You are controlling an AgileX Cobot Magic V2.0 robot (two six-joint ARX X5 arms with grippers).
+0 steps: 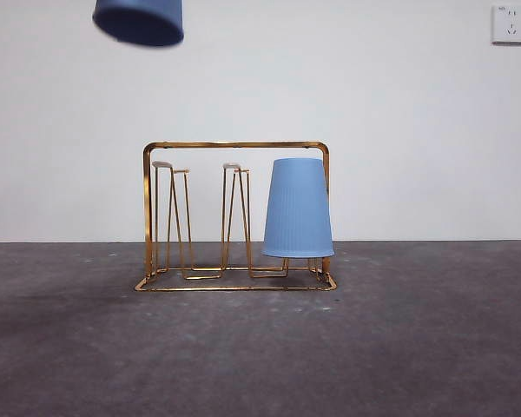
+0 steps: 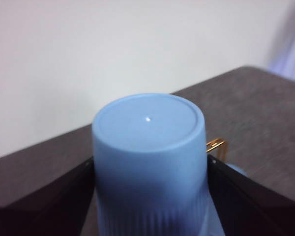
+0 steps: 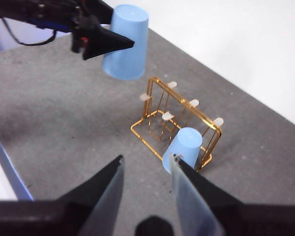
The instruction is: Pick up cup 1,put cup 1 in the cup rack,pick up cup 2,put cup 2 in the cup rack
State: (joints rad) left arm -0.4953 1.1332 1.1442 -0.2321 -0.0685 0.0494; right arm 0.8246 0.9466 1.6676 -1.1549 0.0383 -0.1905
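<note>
Fingers of the left gripper (image 2: pixel 150 196) are closed on either side of a blue cup (image 2: pixel 150 157), held upside down with its flat base toward the wrist camera. The right gripper (image 3: pixel 146 164) hangs empty above the table, jaws parted by a narrow gap, well clear of the work. Held cup (image 1: pixel 139 21) sits high in the air, up and to the left of the rack in the front view, only its lower part showing at the top edge. A second blue cup (image 1: pixel 299 208) already sits inverted on the rack (image 1: pixel 234 145), at the right end over a peg. Remaining pegs (image 1: pixel 175 217) stand bare. Judgement: first cup placed, second cup lifted and in transit, so the last step is in hand. Next move calls for carrying the cup over a free peg, keeping it mouth-down and level, then lowering straight so the peg enters the mouth without knocking the wire or the seated cup before release.
</note>
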